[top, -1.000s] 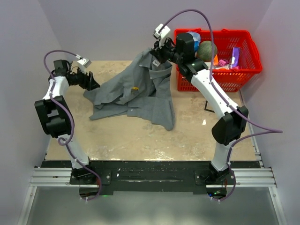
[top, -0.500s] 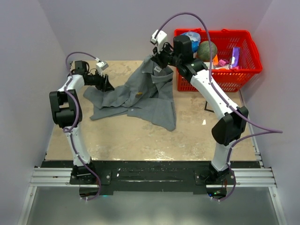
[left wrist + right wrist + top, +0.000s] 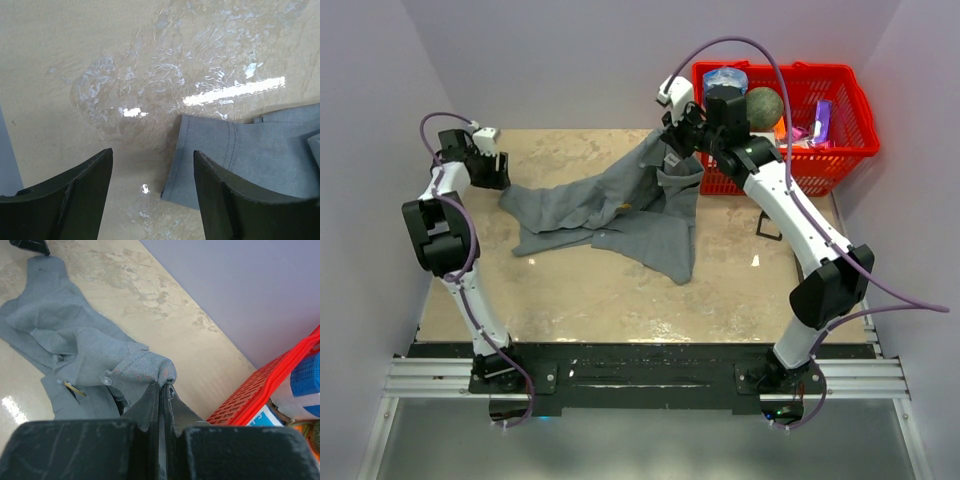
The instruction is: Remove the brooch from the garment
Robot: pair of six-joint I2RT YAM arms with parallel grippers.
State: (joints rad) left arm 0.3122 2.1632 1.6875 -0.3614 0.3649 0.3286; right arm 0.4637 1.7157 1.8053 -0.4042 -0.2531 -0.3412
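Note:
The grey shirt point(image 3: 610, 210) lies spread on the table, its collar end lifted at the back. My right gripper point(image 3: 678, 133) is shut on a fold of the shirt point(image 3: 150, 367) near a pale button point(image 3: 106, 380) and holds it up. The brooch point(image 3: 620, 207) shows as a small gold spot on the shirt's middle; in the right wrist view it shows edge-on as a thin gold sliver point(image 3: 75, 388). My left gripper point(image 3: 500, 172) is open and empty, just above the table at the shirt's left corner point(image 3: 210, 160), which lies by the right finger.
A red basket point(image 3: 790, 110) with a blue-capped bottle, a green ball and packets stands at the back right, right next to my right gripper. Purple walls close in the table at the back and both sides.
My left gripper has drawn back to the left. My right gripper has carried the collar a little to the right, toward the basket.

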